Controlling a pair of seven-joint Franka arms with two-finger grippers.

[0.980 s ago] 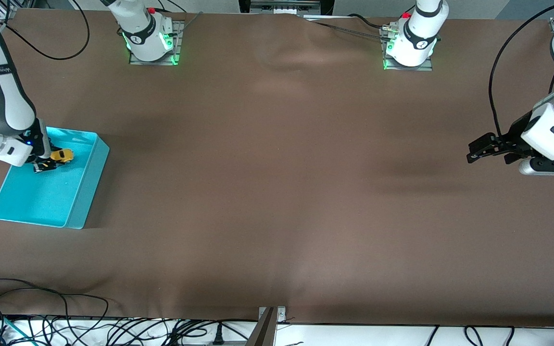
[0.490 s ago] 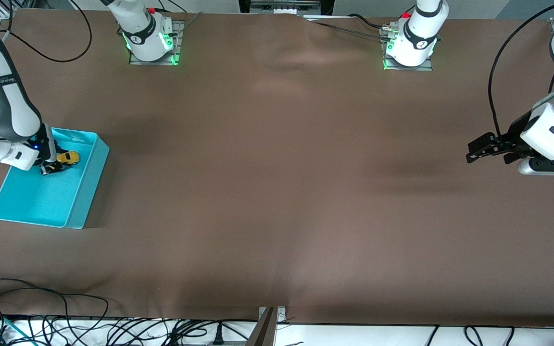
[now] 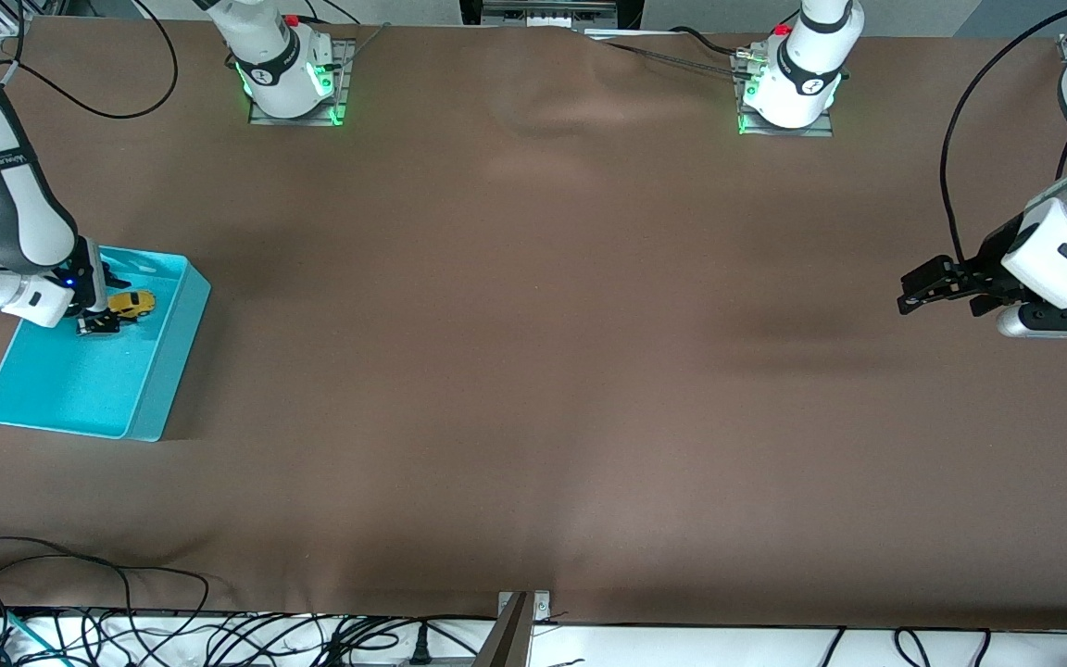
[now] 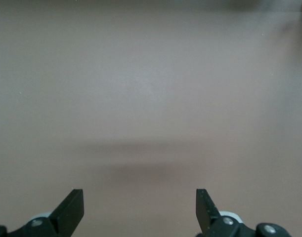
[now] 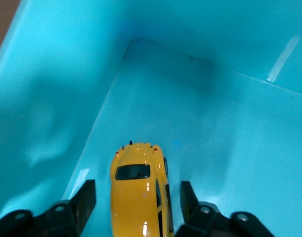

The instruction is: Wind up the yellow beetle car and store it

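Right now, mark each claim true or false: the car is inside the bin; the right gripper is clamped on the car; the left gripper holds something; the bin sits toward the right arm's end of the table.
1. The yellow beetle car is inside the turquoise bin. True.
2. The right gripper is clamped on the car. False: its fingers are spread, with gaps either side.
3. The left gripper holds something. False: it is open and empty over bare table.
4. The bin sits toward the right arm's end. True.

The car (image 5: 138, 197) runs off the right wrist view's edge (its rear unseen); both grippers' finger bases are cropped.
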